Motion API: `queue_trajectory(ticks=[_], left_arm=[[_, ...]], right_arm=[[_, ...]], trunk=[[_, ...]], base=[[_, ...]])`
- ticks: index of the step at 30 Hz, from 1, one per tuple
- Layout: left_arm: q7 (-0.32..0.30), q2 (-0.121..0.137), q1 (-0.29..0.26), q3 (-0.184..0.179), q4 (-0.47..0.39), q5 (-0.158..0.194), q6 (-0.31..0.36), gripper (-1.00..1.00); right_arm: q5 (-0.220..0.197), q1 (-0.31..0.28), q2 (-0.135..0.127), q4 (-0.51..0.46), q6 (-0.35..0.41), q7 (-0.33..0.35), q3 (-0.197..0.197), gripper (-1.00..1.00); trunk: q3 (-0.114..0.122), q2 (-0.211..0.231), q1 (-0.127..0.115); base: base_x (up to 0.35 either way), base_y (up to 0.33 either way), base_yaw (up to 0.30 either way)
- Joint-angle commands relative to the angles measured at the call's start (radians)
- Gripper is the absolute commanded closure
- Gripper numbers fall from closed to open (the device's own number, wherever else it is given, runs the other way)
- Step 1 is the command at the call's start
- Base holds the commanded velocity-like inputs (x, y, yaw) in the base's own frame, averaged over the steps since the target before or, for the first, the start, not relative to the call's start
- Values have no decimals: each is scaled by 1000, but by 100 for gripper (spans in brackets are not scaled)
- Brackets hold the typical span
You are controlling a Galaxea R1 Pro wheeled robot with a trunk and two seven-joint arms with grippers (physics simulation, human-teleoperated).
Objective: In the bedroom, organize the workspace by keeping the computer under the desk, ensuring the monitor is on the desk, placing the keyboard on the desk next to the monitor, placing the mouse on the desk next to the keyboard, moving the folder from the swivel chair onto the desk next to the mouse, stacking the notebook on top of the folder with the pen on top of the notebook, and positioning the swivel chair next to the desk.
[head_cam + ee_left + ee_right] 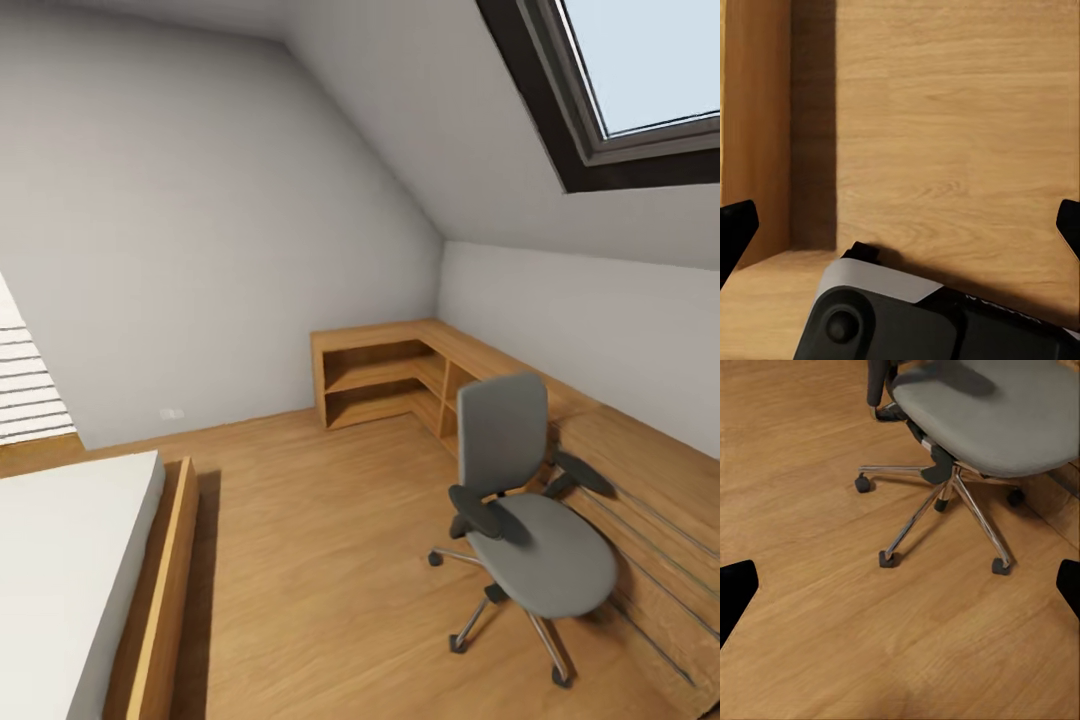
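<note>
Grey swivel chair (530,520), seat bare, no folder or desk visible. Both claws wide open, empty. Likely still searching; next: turn to find desk.

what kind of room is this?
Likely an attic bedroom: sloped pale wall with a skylight, a bed at one side, and a grey swivel chair on the wood floor.

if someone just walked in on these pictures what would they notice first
The grey swivel chair on its chrome star base stands out first, on the wood floor at the head view's lower right, its seat bare. Behind it a low wooden corner shelf sits in the far corner under the sloped wall, with a dark-framed skylight overhead. A white bed fills the lower left.
</note>
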Motion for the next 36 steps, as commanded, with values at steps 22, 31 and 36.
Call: queue_trajectory(ticks=[22,31,36], left_arm=[[7,-2,-1,-8,-2,7,-2,-100],[7,-2,-1,-9,-2,7,-2,-100],[7,-2,-1,-9,-2,7,-2,-100]], right_arm=[[-4,-1,-1,1,0,-5,8,-100],[1,-1,-3,3,1,0,10,-100],[2,-1,-3,2,1,0,10,-100]], trunk=[[9,-2,1],[9,-2,1],[9,-2,1]], base=[[321,-4,263],[329,-61,45],[329,-71,2]])
